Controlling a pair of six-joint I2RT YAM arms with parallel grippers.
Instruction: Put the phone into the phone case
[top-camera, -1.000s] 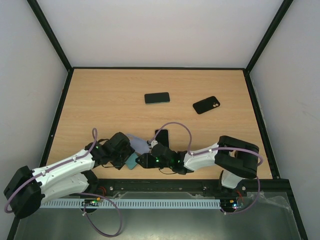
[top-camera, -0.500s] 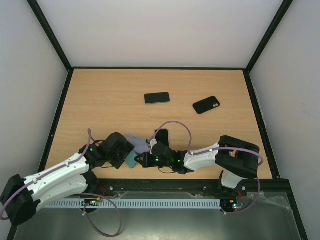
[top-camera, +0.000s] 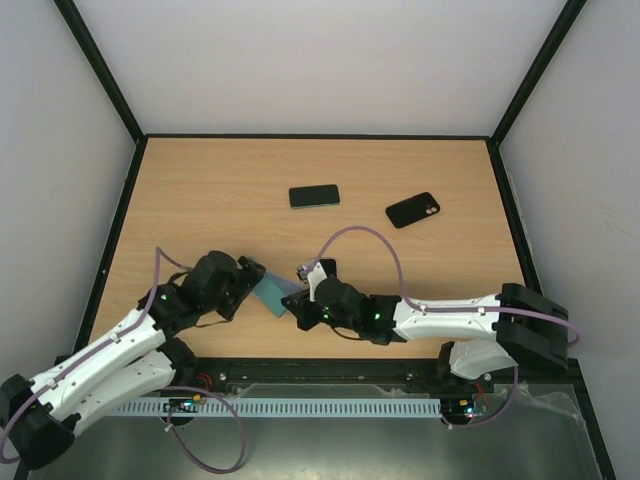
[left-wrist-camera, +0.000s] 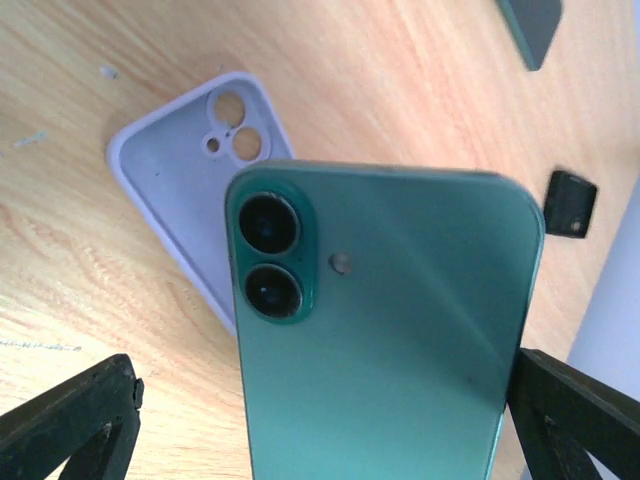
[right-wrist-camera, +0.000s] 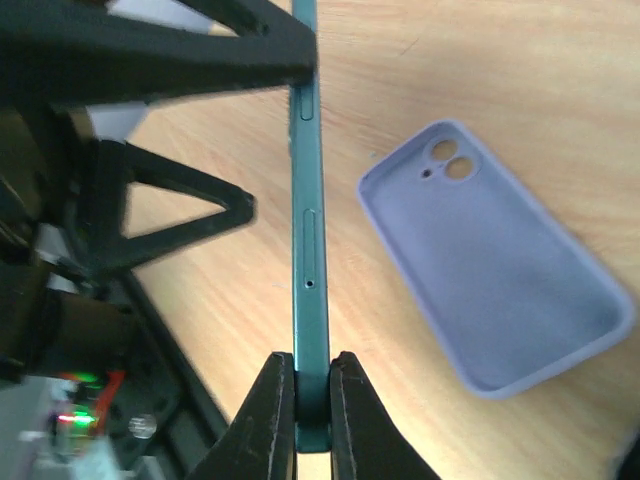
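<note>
The green phone (right-wrist-camera: 308, 250) stands on edge above the table, my right gripper (right-wrist-camera: 311, 400) shut on its lower end. In the left wrist view its back and two camera lenses (left-wrist-camera: 390, 340) fill the frame. My left gripper (left-wrist-camera: 325, 420) is open, its fingers (left-wrist-camera: 75, 415) standing wide on either side of the phone, with a clear gap on the left. The lilac phone case (right-wrist-camera: 500, 260) lies flat and open side up on the wood just beyond the phone, empty. From above, phone (top-camera: 268, 294), case (top-camera: 283, 284) and both grippers crowd together near the front edge.
A dark phone (top-camera: 314, 196) and a black case (top-camera: 413, 210) lie farther back on the table. Another dark flat item (top-camera: 322, 268) sits just behind my right gripper (top-camera: 298, 300). The black frame rail (top-camera: 330, 368) runs along the near edge.
My left gripper has opened and risen. My right gripper has shut on the phone, and its arm has risen, carrying the phone beside the case.
</note>
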